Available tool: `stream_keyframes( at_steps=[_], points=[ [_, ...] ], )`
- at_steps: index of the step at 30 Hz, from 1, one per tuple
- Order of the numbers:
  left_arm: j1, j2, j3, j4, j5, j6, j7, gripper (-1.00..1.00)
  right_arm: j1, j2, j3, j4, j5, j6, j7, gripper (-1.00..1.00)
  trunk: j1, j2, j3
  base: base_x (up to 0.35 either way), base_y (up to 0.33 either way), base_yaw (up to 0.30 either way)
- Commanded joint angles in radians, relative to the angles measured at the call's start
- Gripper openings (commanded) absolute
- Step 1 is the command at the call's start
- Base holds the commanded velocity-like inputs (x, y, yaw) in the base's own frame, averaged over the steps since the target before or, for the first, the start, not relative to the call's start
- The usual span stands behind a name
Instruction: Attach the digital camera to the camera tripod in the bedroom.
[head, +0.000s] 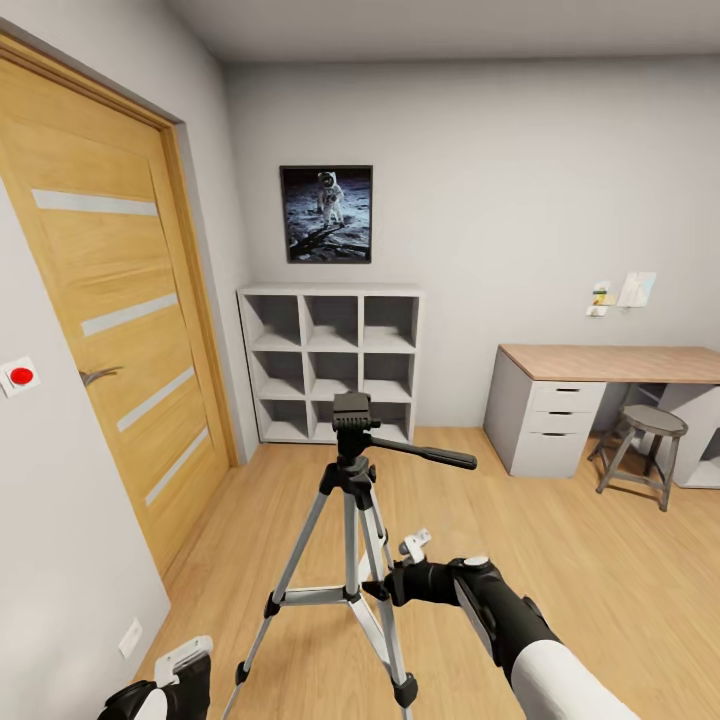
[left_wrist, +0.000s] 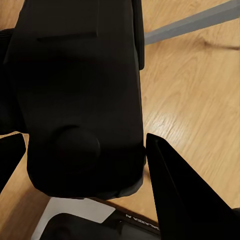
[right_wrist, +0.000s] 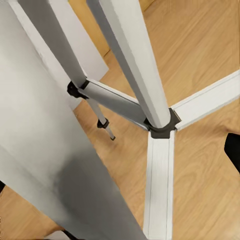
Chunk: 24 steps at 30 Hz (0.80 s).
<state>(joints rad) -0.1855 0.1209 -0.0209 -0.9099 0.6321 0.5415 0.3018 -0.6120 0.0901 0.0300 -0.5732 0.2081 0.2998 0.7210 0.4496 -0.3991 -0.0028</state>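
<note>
- The tripod (head: 350, 540) stands upright on the wood floor (head: 600, 560) in the middle of the bedroom, its black head (head: 352, 412) bare and its pan handle (head: 425, 453) pointing right.
- The right gripper (head: 400, 565) is at the tripod's near right leg, below the head; the right wrist view looks close along a silver leg (right_wrist: 135, 65) and the brace hub (right_wrist: 161, 125). Whether its jaws are spread or closed on the leg cannot be told.
- The left gripper (head: 185, 665) is low at the near left, beside the door (head: 110, 330).
- In the left wrist view the camera (left_wrist: 82, 95), a black box, sits between the dark fingers (left_wrist: 185, 195), which pinch it from both sides.
- Far behind are white cube shelves (head: 332, 360) under an astronaut poster (head: 326, 213); a desk (head: 600, 400) and stool (head: 640, 450) stand far right.
</note>
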Motion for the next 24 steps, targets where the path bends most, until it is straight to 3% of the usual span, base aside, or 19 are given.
stream_keyframes(
  at_steps=[1, 9, 10, 22, 23, 24],
  points=[
    [0.000, 0.001, -0.002, -0.002, 0.008, 0.003, 0.007, -1.00, 0.000, 0.000, -0.001, 0.004, -0.002, -0.003, 0.000, 1.00, 0.000, -0.001, 0.000, 0.000, 0.000, 0.000],
    [0.000, 0.000, -0.002, -0.002, 0.008, 0.003, 0.007, -1.00, 0.000, 0.001, -0.001, 0.035, -0.044, -0.057, -0.032, 1.00, 0.000, -0.001, 0.000, 0.000, 0.000, 0.000],
    [0.000, 0.000, -0.002, -0.003, 0.008, 0.003, 0.007, -1.00, 0.000, 0.012, -0.002, 0.040, -0.048, -0.071, -0.054, 1.00, 0.000, -0.001, 0.000, 0.000, 0.000, 0.000],
    [0.000, 0.000, -0.002, -0.003, 0.008, 0.003, 0.007, -1.00, 0.000, 0.041, 0.000, 0.082, -0.039, -0.082, -0.121, 1.00, 0.000, -0.001, 0.000, 0.000, 0.000, 0.000],
    [0.000, 0.000, -0.002, -0.002, 0.008, 0.002, 0.007, -1.00, 0.000, 0.042, 0.001, 0.084, -0.041, -0.083, -0.124, -1.00, 0.000, -0.001, 0.000, 0.000, 0.000, 0.000],
    [0.000, 0.000, -0.002, -0.002, 0.008, 0.002, 0.007, -1.00, 0.000, 0.042, 0.001, 0.085, -0.041, -0.083, -0.125, -1.00, 0.000, -0.001, 0.000, 0.000, 0.000, 0.000]
  ],
)
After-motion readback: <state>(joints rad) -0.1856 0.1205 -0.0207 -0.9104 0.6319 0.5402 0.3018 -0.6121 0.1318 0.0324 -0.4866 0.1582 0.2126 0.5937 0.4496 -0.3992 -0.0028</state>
